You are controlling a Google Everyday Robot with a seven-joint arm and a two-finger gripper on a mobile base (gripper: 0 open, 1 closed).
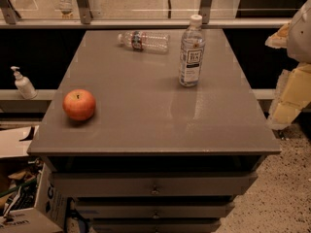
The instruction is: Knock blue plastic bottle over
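Observation:
The blue plastic bottle [191, 52] stands upright on the grey table [146, 125], toward the back right. It is clear and bluish, with a white cap and a white label with dark lettering. My gripper [287, 98] is a pale yellowish shape at the right edge of the view. It is off the table's right side, well to the right of the bottle and lower in the frame. It touches nothing.
A slimmer clear bottle [145, 40] with a red-and-blue label lies on its side at the back of the table. A red apple [79, 104] sits at the front left. A white pump dispenser [22, 83] stands on a ledge to the left. Cardboard boxes [24, 212] are on the floor at lower left.

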